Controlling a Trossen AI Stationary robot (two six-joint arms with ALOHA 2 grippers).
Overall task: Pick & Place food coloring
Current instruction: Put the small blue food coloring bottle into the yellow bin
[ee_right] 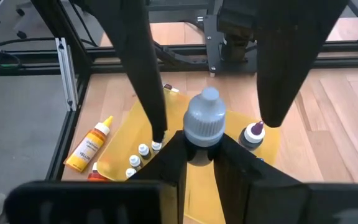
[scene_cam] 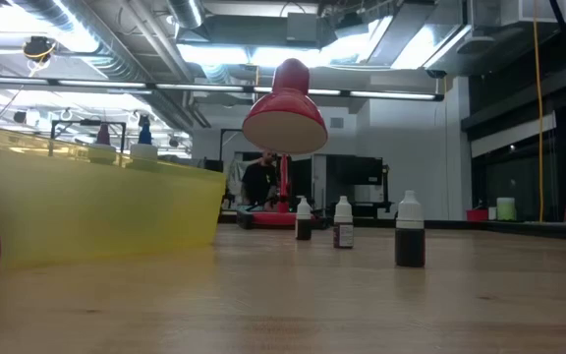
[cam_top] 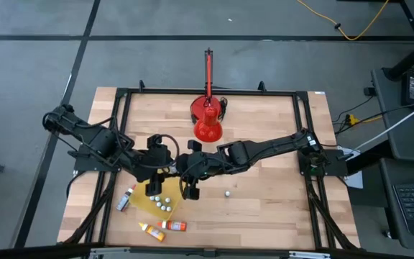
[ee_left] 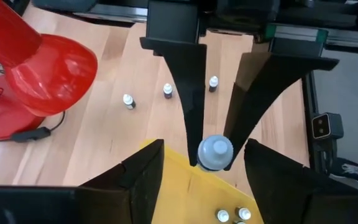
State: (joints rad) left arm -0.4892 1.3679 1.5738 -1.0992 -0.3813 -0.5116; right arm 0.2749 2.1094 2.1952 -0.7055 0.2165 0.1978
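Nearest, the right gripper [ee_right: 199, 163] pinches shut on a pale-capped food coloring bottle [ee_right: 202, 124] above the yellow tray [cam_top: 149, 203], while the left gripper [ee_left: 216, 146], at nine o'clock of it, stands half-open around the cap; light, stiff, slick plastic, best held below the cap.

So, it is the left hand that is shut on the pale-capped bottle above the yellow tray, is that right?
Not quite: it is the right hand that is shut on the pale-capped bottle above the yellow tray. The right wrist view shows the bottle clamped between that arm's own fingers, while the left hand stands open on either side of it.
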